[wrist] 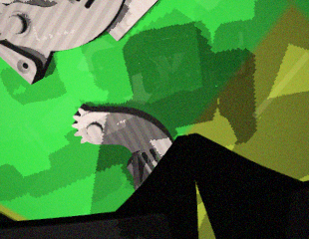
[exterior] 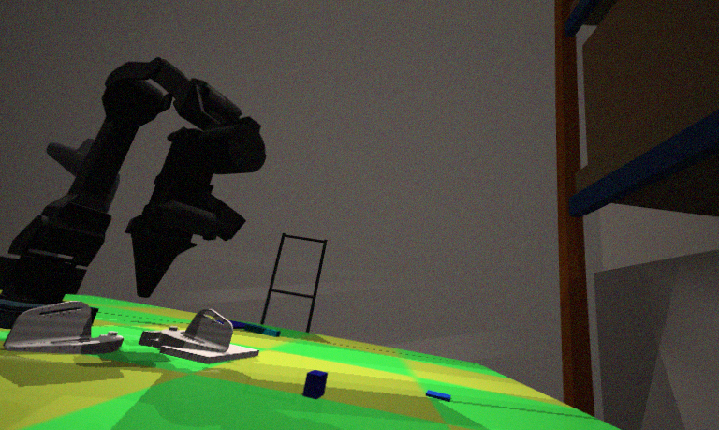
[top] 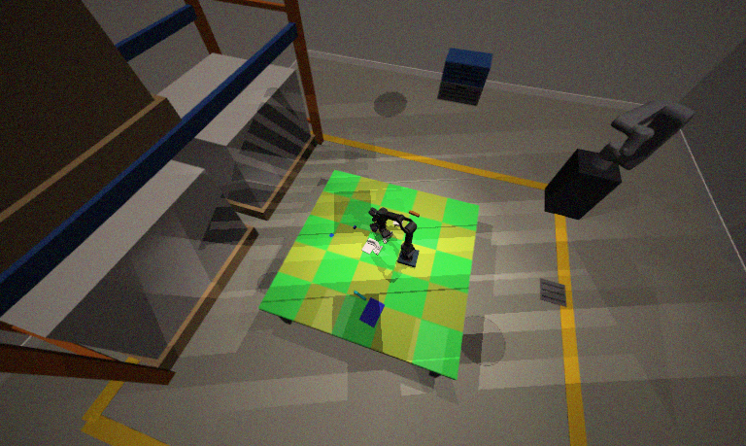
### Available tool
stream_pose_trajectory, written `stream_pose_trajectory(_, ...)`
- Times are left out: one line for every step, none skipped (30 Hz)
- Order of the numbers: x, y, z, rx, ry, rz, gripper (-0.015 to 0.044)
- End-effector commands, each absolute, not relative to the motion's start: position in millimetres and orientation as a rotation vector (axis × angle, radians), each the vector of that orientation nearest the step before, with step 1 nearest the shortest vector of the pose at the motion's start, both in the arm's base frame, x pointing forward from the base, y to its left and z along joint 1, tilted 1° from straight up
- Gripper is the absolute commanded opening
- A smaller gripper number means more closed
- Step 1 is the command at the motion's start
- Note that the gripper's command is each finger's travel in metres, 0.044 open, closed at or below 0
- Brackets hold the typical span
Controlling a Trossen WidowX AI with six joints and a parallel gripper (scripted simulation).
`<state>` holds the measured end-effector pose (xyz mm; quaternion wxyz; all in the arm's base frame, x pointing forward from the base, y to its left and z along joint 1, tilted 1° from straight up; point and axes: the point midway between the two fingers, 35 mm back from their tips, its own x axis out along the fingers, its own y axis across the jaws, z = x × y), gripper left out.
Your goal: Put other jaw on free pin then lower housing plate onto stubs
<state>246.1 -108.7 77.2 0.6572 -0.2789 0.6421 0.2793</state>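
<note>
My gripper (top: pixel 388 236) (exterior: pixel 142 295) (wrist: pixel 188 143) is shut and empty, its tips above the table. The loose white jaw (exterior: pixel 52 331) (wrist: pixel 127 125) rests on the table; its toothed end and round stub show in the wrist view, and my fingers cover its other end there. In the exterior view it lies left of and below the tips. The white base (top: pixel 367 249) (exterior: pixel 240 353) stands right of the tips in that view, bearing the other jaw (exterior: pixel 211 334) (wrist: pixel 70 25). The loose jaw lies apart from it. I cannot single out the housing plate or the free pin.
On the green and yellow checkered table (top: pixel 434 323) are a dark blue cube (top: pixel 355 226) (exterior: pixel 315 384), a small blue piece (top: pixel 330 234) (exterior: pixel 438 395), an orange block (top: pixel 414 213), a teal rod (top: pixel 359 294) and a navy square (top: pixel 372 312). Shelving (exterior: pixel 572 245) stands beyond the table.
</note>
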Motion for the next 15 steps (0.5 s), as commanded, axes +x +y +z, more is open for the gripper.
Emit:
stream_pose_trajectory(245.8, -109.3, 97.2, -0.639, 1.448, 0.629, 0.0)
stream_pose_trajectory(245.8, -109.3, 97.2, -0.639, 1.448, 0.629, 0.0)
stream_pose_trajectory(248.0, -109.9, 88.3, -0.639, 1.445, 0.622, 0.0026)
stream_pose_trajectory(248.0, -109.9, 88.3, -0.639, 1.445, 0.622, 0.0053)
stream_pose_trajectory(248.0, -109.9, 88.3, -0.639, 1.445, 0.622, 0.0079)
stream_pose_trajectory(248.0, -109.9, 88.3, -0.639, 1.445, 0.622, 0.0105)
stream_pose_trajectory(248.0, -109.9, 88.3, -0.639, 1.445, 0.622, 0.0131)
stream_pose_trajectory(248.0, -109.9, 88.3, -0.639, 1.445, 0.622, 0.0157)
stream_pose_trajectory(248.0, -109.9, 88.3, -0.639, 1.445, 0.622, 0.0184)
stream_pose_trajectory(248.0, -109.9, 88.3, -0.639, 1.445, 0.622, 0.021)
stream_pose_trajectory(248.0, -109.9, 88.3, -0.639, 1.445, 0.622, 0.0236)
stream_pose_trajectory(248.0, -109.9, 88.3, -0.639, 1.445, 0.622, 0.0263)
stream_pose_trajectory(248.0, -109.9, 88.3, -0.639, 1.445, 0.622, 0.0289)
stream_pose_trajectory(248.0, -109.9, 88.3, -0.639, 1.445, 0.622, 0.0315)
stream_pose_trajectory(248.0, -109.9, 88.3, -0.639, 1.445, 0.622, 0.0341)
